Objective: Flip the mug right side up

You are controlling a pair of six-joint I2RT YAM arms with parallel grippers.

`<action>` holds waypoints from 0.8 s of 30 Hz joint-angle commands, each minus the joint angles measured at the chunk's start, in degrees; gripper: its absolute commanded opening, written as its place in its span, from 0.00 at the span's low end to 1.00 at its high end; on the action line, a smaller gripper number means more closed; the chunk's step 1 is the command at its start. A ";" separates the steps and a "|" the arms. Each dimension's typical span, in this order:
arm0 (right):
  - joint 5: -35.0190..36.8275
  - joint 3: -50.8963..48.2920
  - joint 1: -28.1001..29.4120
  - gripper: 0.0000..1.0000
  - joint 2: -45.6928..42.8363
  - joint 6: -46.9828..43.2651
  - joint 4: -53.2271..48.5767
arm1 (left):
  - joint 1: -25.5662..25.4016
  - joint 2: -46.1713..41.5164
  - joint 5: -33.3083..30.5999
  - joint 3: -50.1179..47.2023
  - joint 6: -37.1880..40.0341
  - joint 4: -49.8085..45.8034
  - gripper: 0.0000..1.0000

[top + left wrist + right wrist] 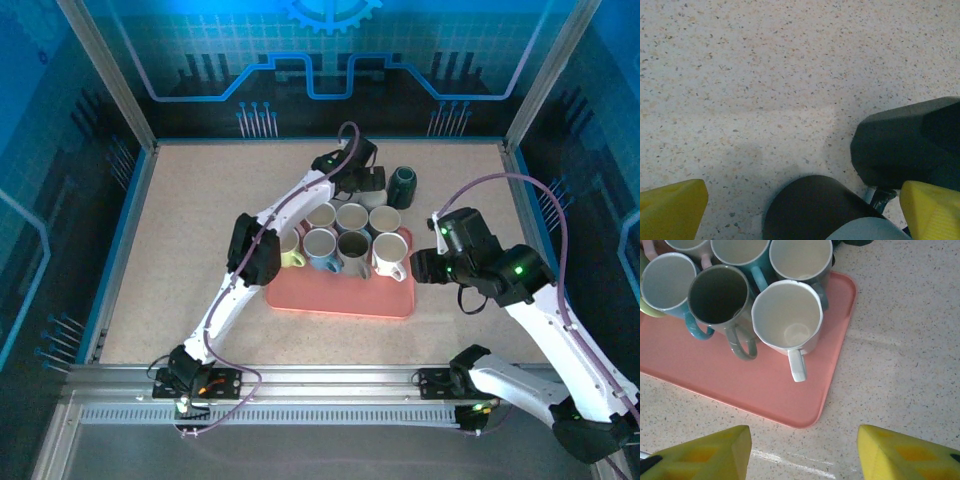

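Mug (404,186), dark green, likely stiff, slick, breakable; best pinched across wall. Left gripper (362,181) spread, right gripper (805,452) parted, empty.

Overhead view and near, downward right wrist share the tray (335,297)
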 commanded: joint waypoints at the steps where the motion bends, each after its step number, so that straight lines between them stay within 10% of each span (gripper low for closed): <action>1: -0.91 -0.58 -0.90 0.59 -0.68 -0.28 0.21 | -1.88 -2.08 -0.25 -0.11 3.12 -4.14 0.99; 12: -0.89 -0.36 -1.17 0.59 -1.40 -0.91 -0.99 | 1.13 -3.60 -9.67 1.48 6.97 -4.52 0.99; 24: -1.39 -0.90 -1.26 0.59 -2.37 -0.02 -1.38 | -0.79 -6.61 3.35 -0.30 2.20 -1.65 0.99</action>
